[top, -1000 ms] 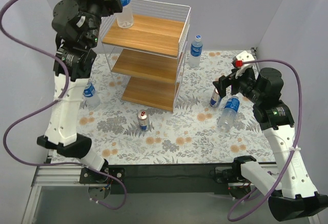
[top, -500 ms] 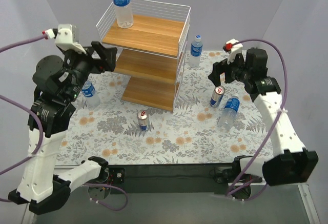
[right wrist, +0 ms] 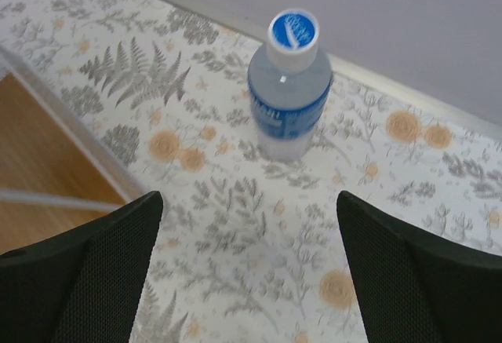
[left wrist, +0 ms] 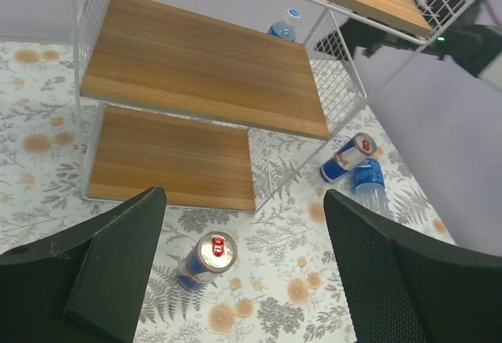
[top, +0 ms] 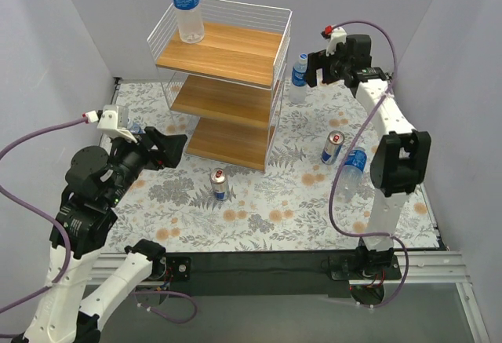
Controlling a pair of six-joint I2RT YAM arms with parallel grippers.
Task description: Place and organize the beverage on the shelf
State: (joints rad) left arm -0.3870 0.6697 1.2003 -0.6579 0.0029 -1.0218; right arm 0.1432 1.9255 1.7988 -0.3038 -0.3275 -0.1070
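The shelf (top: 227, 51) stands towards the back of the flowered mat (top: 267, 217), a little left of centre, with three wooden boards in a white wire frame. One drink is up there: the top bottle (top: 187, 5) stands upright in the back left corner of the top board.

The rest of what I can see is down on the mat. The far bottle (top: 299, 72) stands upright just beside the shelf's right side, close to the back wall. The right gripper (top: 318, 69) hangs next to it with its jaws spread wide and nothing in them. In the right wrist view the bottle stands ahead of the fingertips, apart from both fingers (right wrist: 86, 272).

The left gripper (top: 162, 149) is high on the left, pointing across at the shelf. Its jaws are also well apart and it is empty. The near can (top: 220, 184) stands upright just in front of the bottom board, and in the left wrist view it shows beyond the gap between the fingers, touching neither.

To the right of the shelf, the right can (top: 332, 148) and the right bottle (top: 351, 172) sit close together, the can nearer the shelf. The can stands upright and the bottle lies on its side, but I cannot tell from here whether they touch
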